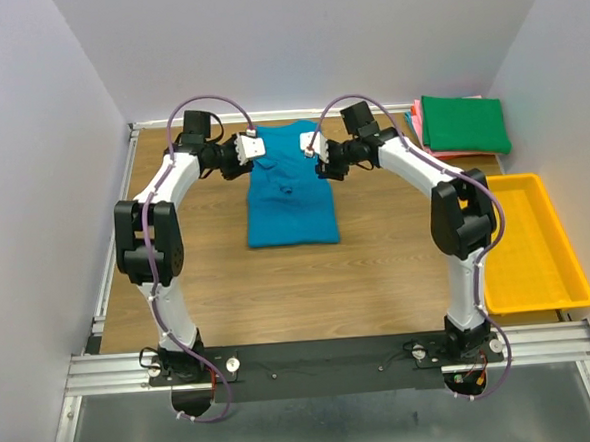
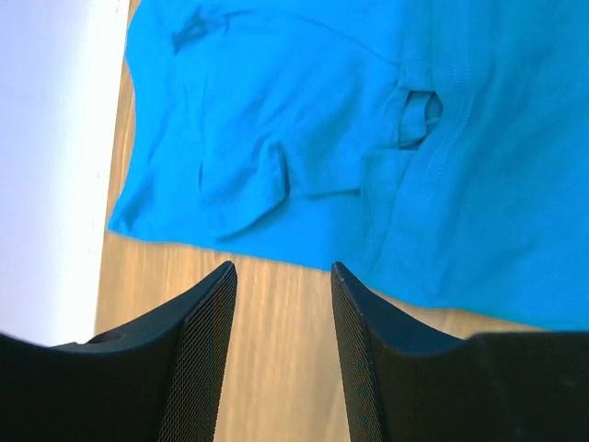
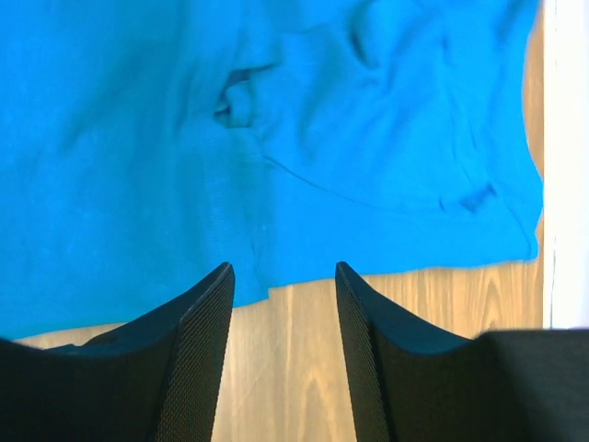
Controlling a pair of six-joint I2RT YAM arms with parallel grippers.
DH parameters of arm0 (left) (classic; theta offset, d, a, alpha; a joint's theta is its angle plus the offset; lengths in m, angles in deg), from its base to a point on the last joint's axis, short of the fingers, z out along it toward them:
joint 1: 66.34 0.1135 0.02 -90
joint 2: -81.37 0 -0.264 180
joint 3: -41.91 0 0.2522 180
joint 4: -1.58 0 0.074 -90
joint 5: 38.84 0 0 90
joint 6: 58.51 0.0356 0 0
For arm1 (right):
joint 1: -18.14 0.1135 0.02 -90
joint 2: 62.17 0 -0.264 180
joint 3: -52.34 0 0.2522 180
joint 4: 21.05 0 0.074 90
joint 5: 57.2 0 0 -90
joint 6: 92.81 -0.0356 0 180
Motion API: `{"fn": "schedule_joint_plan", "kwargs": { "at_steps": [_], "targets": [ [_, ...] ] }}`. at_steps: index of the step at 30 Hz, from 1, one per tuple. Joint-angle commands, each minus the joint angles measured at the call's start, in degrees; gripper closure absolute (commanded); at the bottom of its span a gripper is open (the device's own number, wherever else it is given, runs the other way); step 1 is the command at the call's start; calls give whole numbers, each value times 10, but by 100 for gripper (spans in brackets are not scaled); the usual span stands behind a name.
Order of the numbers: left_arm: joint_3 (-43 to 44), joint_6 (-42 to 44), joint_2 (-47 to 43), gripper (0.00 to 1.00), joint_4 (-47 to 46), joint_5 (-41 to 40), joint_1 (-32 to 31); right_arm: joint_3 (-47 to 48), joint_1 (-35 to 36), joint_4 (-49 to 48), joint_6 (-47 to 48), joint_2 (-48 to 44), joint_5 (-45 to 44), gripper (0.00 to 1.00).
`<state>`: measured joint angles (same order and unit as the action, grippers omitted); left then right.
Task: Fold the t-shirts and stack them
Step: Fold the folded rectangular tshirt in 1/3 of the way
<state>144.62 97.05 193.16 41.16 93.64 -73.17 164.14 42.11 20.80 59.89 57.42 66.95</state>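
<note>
A teal-blue t-shirt (image 1: 289,191) lies partly folded on the wooden table, long side running near to far. It fills the upper part of the left wrist view (image 2: 368,138) and of the right wrist view (image 3: 276,129). My left gripper (image 1: 253,146) is open and empty, just left of the shirt's far left edge (image 2: 281,269). My right gripper (image 1: 314,145) is open and empty, at the shirt's far right edge (image 3: 283,269). A dark green folded shirt (image 1: 464,123) lies on pink shirts (image 1: 429,145) at the back right.
A yellow plastic tray (image 1: 570,264) stands at the right edge of the table. White walls close in the back and both sides. A metal rail (image 1: 324,359) runs along the near edge at the arm bases.
</note>
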Motion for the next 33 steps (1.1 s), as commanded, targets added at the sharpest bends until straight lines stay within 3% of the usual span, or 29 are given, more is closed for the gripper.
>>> {"fn": "schedule_joint_plan", "kwargs": {
  "at_steps": [1,5,9,11,16,20,24,29,33],
  "targets": [
    [-28,-143,-53,46,-11,23,8,13,-9,-3,-197,-41,14,47],
    [-72,-303,-80,48,-18,98,6,1,-9,-3,-373,-43,63,49],
    [-182,-512,-100,45,-131,201,-5,-22,-9,-8,-536,-28,164,52],
    [-217,-560,-109,43,-175,224,-18,-46,-9,-14,-622,-25,203,53],
    [-324,-679,-143,40,-248,254,-60,-172,9,-134,-767,-65,270,52],
    [-359,-713,-136,38,-284,248,-78,-238,24,-229,-899,-59,283,52],
    [-377,-736,-81,38,-291,223,-70,-271,32,-276,-942,-31,274,52],
    [-393,-752,13,38,-308,220,-9,-310,19,-276,-909,18,248,53],
    [-394,-745,36,38,-299,222,23,-330,-10,-272,-886,39,231,53]
  ]
}}
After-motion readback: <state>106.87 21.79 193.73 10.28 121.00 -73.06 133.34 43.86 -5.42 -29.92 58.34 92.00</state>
